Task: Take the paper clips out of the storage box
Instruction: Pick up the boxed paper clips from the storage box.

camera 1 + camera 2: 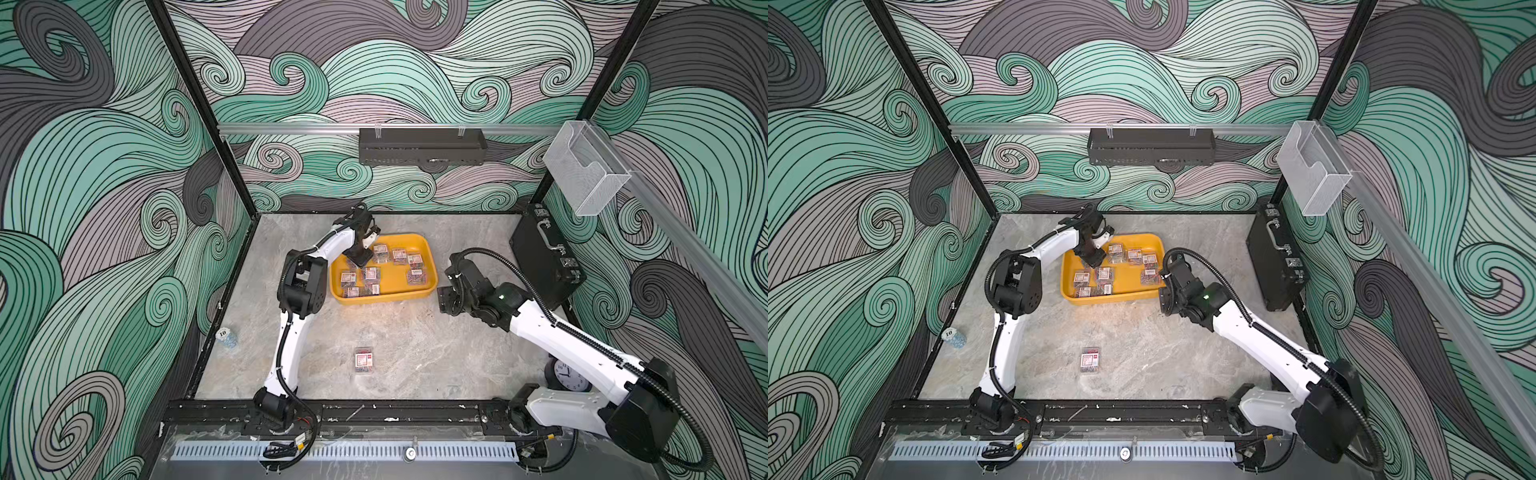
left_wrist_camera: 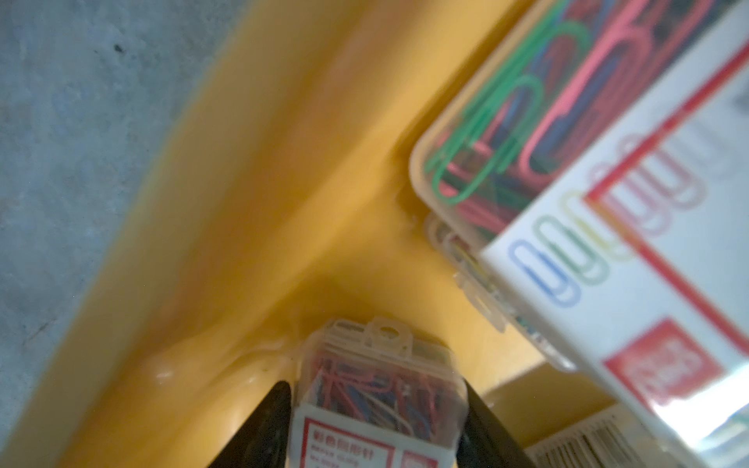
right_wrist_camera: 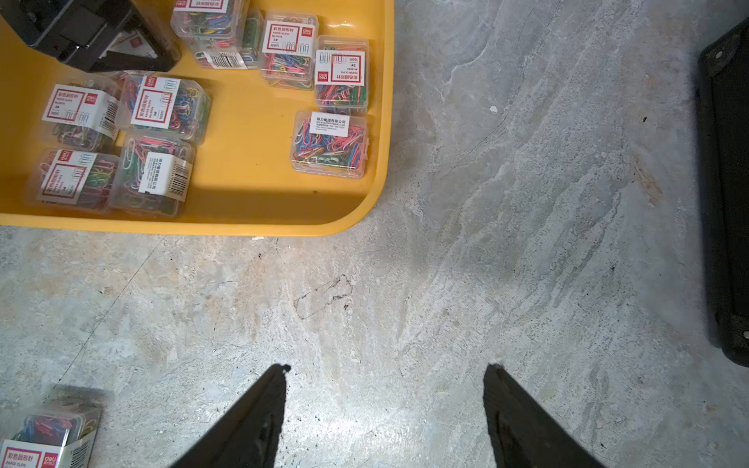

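Now the left claw (image 2: 375,385) pinches a paper clips box (image 2: 377,409) in the storage box (image 2: 283,202). Nearby the right claw (image 3: 388,366) hangs spread.

Grey table (image 1: 415,340) with stone pattern, worn and scratched. Toward the back of it, yellow tray (image 1: 395,286), flat on the surface. In front of the tray, well apart, one clear box of paper clips (image 1: 364,360), lying flat, label up. Beside the tray on the right arm's side, apart from it, black case (image 1: 540,257), standing on its edge at the wall. Farther forward on that side, round clock (image 1: 569,376), partly hidden. Opposite side, at the table border, small stack of chips (image 1: 227,337), blurred.
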### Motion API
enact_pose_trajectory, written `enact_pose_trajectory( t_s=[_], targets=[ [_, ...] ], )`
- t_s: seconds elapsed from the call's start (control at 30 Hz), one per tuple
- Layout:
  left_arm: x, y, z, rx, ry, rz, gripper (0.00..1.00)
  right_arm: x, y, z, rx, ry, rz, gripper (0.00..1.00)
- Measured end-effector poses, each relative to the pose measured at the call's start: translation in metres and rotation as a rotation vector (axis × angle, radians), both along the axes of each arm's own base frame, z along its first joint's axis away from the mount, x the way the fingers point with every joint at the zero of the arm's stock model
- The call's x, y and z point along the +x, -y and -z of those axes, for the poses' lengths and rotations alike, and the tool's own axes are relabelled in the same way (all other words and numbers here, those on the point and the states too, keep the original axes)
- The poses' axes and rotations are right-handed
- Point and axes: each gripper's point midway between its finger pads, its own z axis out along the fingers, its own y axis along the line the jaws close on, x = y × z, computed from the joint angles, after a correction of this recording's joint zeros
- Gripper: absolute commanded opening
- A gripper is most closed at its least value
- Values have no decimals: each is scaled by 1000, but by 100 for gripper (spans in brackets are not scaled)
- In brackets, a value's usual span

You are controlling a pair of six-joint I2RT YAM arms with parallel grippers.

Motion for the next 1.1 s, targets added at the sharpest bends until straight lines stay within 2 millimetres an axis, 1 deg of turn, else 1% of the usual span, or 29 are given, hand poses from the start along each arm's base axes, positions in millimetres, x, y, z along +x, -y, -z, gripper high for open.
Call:
enact_pose_trajectory(
  t_s=[0.27,0.4,0.5,0.7,0.83,0.9,0.97,1.1],
  targets=[
    [0,-1,-3,-21,3,-63,43,1,-1,7,-14,-18,-1,77],
    [0,-2,-11,-38,14,-112,44,1,-1,8,-17,-21,-1,77],
    [0,-2,-28,-60,39,-151,44,3,-3,8,-18,-22,-2,77],
    [-2,-7,-76,-98,110,-222,44,6,-5,11,-31,-28,-11,77],
    [-8,-10,-105,-133,143,-275,45,16,-10,7,-42,-20,-26,75],
    [-15,-13,-116,-150,152,-304,45,24,-12,3,-44,-12,-27,73],
    [-25,-16,-124,-164,153,-329,45,34,-13,-1,-40,-7,-27,67],
    [-46,-22,-131,-181,140,-366,45,53,-12,0,-30,-18,-29,61]
  ],
)
